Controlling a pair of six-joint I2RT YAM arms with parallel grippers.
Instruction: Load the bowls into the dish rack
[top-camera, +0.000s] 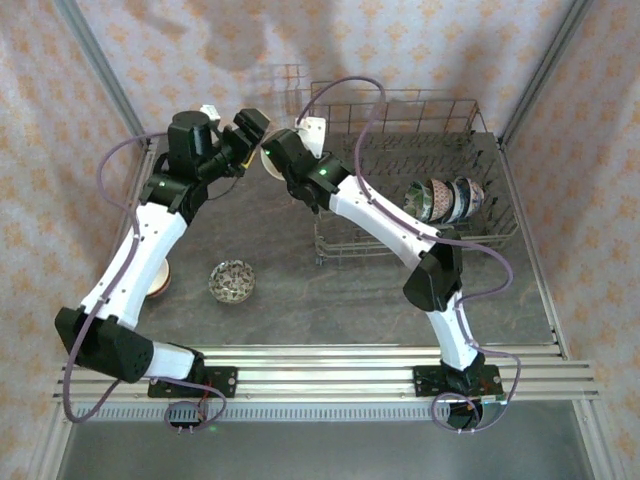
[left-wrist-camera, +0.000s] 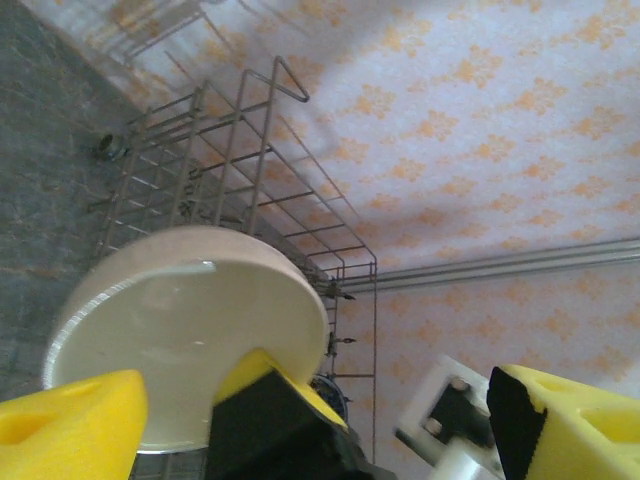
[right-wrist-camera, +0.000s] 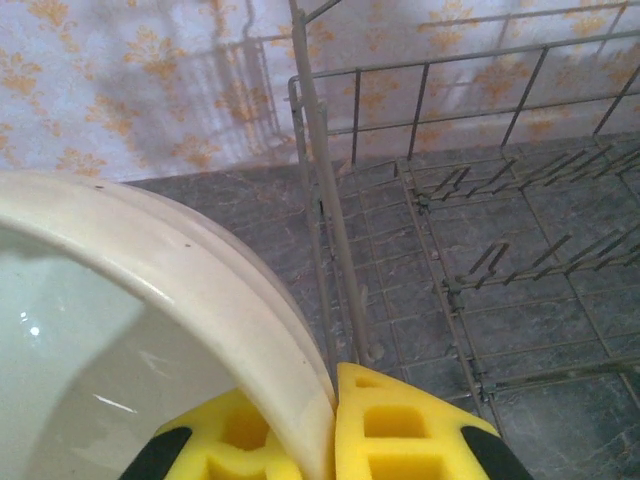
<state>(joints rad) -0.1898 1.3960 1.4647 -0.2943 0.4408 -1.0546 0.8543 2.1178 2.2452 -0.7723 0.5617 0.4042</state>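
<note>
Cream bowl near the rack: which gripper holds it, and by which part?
The right gripper holds the cream bowl by its rim; the left gripper is open.

We note a grey mottled table (top-camera: 330, 300), its near edge capped by ribbed aluminium rails (top-camera: 330, 365). Along its left, far and right edges we see pale walls (top-camera: 450, 50) printed with orange motifs. Metal posts (top-camera: 102, 65) rise at the far corners.

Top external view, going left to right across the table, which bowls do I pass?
Partly hidden bowl under the left arm → patterned bowl on the table → cream bowl held by the right gripper → four bowls standing in the dish rack.
</note>
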